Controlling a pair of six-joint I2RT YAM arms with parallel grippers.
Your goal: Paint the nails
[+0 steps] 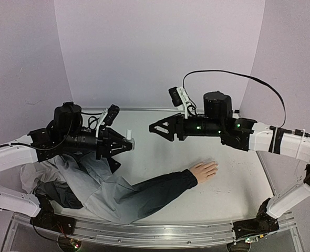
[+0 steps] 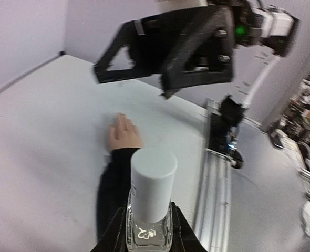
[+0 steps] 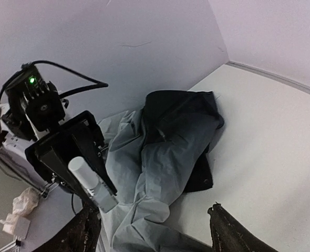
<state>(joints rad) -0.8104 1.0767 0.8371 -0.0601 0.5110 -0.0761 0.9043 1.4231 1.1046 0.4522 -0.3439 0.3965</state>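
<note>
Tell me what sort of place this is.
Probably a robot test cell in a lab: plain lilac walls box in a white table, an aluminium rail edges it, and a mannequin hand lies there.

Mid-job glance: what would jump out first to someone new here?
The left gripper holds a small white-capped bottle out in mid-air, and the right gripper faces it, jaws open. Toward the near edge the mannequin hand lies flat on the table at a dark sleeve's end.
</note>
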